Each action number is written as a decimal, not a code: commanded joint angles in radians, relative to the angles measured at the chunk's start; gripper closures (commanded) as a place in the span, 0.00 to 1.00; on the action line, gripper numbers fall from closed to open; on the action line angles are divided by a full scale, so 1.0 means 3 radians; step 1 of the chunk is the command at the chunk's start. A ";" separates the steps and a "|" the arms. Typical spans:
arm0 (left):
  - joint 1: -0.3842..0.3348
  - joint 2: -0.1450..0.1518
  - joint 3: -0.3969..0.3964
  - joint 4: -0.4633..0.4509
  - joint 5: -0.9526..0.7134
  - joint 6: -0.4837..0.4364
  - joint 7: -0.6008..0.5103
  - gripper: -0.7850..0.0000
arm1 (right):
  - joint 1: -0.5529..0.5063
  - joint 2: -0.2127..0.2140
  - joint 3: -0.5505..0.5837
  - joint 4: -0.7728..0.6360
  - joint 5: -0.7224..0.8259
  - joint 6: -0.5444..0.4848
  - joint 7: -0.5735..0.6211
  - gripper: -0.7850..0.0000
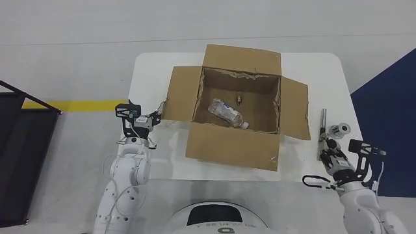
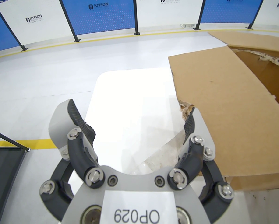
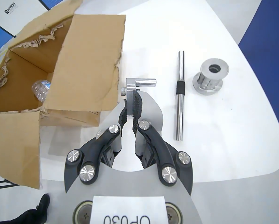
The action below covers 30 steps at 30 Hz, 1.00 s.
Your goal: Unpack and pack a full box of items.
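One white table (image 1: 153, 71), open cardboard box (image 1: 242, 58), pale grey floor (image 1: 195, 6)

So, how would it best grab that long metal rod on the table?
Probably at the black band near its middle, from straight above, closing across its width. The rod lies flat on the table, long and thin, so a middle grip should keep it level.

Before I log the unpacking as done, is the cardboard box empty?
Not empty: the box holds a plastic bottle and one small item.
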 commanded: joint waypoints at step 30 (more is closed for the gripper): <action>0.0000 0.0000 0.0000 0.0000 0.0000 0.0000 0.0000 0.00 | 0.0000 -0.0079 -0.0026 0.0098 0.0138 0.0290 0.0445 1.00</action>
